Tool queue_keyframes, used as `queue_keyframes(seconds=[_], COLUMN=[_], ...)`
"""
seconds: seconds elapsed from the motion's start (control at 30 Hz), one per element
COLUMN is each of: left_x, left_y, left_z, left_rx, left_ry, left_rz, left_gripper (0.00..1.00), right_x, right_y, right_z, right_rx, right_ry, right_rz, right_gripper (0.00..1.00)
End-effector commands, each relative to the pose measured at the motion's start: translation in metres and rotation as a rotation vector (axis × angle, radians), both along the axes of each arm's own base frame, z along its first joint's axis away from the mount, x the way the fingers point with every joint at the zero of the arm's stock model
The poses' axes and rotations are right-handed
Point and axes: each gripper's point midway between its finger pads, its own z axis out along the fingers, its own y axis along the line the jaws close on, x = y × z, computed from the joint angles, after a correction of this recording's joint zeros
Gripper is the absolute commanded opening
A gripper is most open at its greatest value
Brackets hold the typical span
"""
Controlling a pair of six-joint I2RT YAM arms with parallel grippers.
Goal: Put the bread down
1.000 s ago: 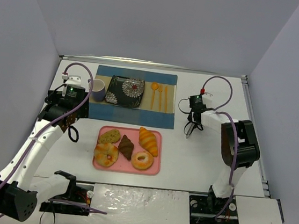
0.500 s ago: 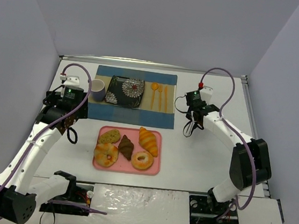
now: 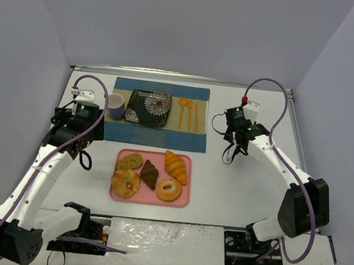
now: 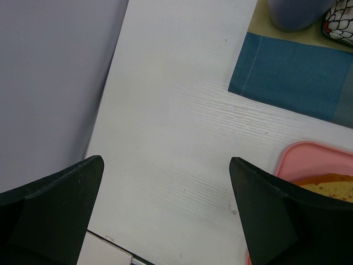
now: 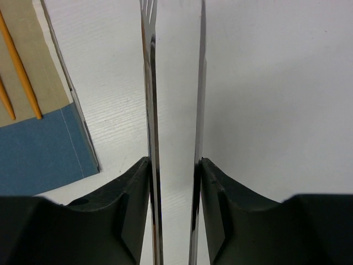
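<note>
Several breads lie on a pink tray (image 3: 182, 200): a golden croissant (image 3: 175, 166), a dark chocolate one (image 3: 150, 173), a ring doughnut (image 3: 168, 189), a round bun (image 3: 125, 182) and a greenish roll (image 3: 129, 161). My right gripper (image 3: 231, 146) hangs over bare table right of the placemat, shut on metal tongs (image 5: 148, 83). The two tong arms run between its fingers (image 5: 132, 182), a narrow gap between them, nothing in the gap. My left gripper (image 4: 165, 165) is open over the table left of the tray (image 4: 309, 152).
A blue placemat (image 3: 195, 138) at the back carries a patterned dark plate (image 3: 149, 108), a purple cup (image 3: 115, 106) and orange cutlery (image 3: 189, 113). Grey walls close in on both sides. The table's left edge shows under my left gripper.
My right arm has swung its elbow outward and shifted the tongs slightly right. The tong arms have spread a little. The left arm and breads have not moved.
</note>
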Motion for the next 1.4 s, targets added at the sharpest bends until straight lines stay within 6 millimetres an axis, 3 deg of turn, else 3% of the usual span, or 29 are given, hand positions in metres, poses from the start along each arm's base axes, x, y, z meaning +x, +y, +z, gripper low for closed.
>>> queue_keyframes(seconds=[0.0, 0.33, 0.57, 0.67, 0.87, 1.07, 1.37], left_x=[0.008, 0.009, 0.009, 0.009, 0.008, 0.007, 0.004], left_y=[0.002, 0.002, 0.001, 0.001, 0.001, 0.000, 0.000], left_z=[0.023, 0.023, 0.022, 0.022, 0.022, 0.022, 0.021], left_rx=[-0.016, -0.016, -0.022, -0.025, -0.028, -0.033, -0.041], left_ry=[-0.084, -0.084, -0.088, -0.092, -0.093, -0.095, -0.096], left_rz=[0.027, 0.025, 0.024, 0.025, 0.026, 0.028, 0.033], left_gripper=[0.97, 0.97, 0.97, 0.97, 0.97, 0.97, 0.97], right_x=[0.006, 0.002, -0.016, -0.035, -0.073, -0.108, -0.155], right_y=[-0.006, -0.004, 0.030, 0.058, 0.095, 0.116, 0.130], right_z=[0.047, 0.063, 0.074, 0.076, 0.074, 0.079, 0.069], right_rx=[0.004, 0.019, 0.107, 0.189, 0.297, 0.341, 0.345], right_ry=[-0.116, -0.129, -0.084, -0.034, 0.071, 0.140, 0.239], right_rz=[-0.030, -0.013, 0.119, 0.227, 0.399, 0.531, 0.628], right_gripper=[0.44, 0.49, 0.48, 0.48, 0.47, 0.46, 0.49])
